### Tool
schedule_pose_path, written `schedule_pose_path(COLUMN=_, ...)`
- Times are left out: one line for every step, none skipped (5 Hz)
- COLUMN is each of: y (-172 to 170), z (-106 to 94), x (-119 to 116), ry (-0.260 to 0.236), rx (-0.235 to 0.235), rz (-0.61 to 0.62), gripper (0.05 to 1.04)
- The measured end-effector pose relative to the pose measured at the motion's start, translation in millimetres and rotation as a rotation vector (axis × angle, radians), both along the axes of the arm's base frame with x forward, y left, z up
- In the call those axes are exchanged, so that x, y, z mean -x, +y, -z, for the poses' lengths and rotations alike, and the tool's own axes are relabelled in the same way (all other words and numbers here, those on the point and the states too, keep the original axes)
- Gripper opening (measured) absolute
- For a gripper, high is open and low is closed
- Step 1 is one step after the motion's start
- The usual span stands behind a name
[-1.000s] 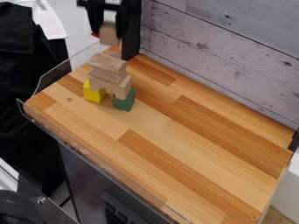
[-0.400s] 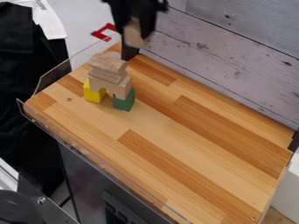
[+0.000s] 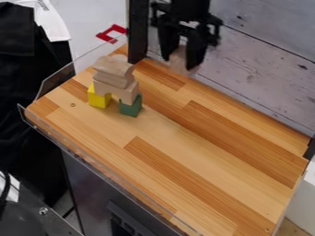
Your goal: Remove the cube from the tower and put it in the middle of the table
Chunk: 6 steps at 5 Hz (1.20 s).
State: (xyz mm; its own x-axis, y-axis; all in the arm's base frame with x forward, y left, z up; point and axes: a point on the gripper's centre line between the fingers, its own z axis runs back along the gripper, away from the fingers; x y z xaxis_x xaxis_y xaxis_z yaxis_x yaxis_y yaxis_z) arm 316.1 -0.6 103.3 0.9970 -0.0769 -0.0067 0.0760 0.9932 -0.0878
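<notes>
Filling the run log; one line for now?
pincer: holding cube | tower: standing | cube placement: not yet done

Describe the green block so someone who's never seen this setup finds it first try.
On the wooden table, toward the left of the picture, stands a small block tower. At its foot, two coloured blocks hold up a plain wooden arch. The green block is under the arch's right end in the picture; its neighbour under the left end is yellow.
</notes>
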Motion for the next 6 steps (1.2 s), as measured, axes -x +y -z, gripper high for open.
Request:
schedule_pose_path(y=-17, z=17.6, x=-5, ry=0.014, rx=-0.003, rz=0.052, gripper=0.566)
schedule_pose_path(y=-17, z=39.6, x=-8, ry=0.046, rx=0.002, rz=0.048, gripper=0.566)
schedule_pose_path(y=-17, z=47.0, x=-13, ry=0.023, rx=-0.001, rz=0.026, gripper=0.566)
schedule_pose_path(y=-12, z=68.7, x=-8, ry=0.043, rx=-0.007, rz=-0.016, gripper=0.566)
schedule_pose_path(y=-12, z=86.9, x=-9, ry=0.059, rx=-0.014, rz=-0.021, gripper=0.566)
schedule_pose_path(y=-12, z=96.7, x=-9, ry=0.071, rx=-0.041, rz=-0.027, gripper=0.566)
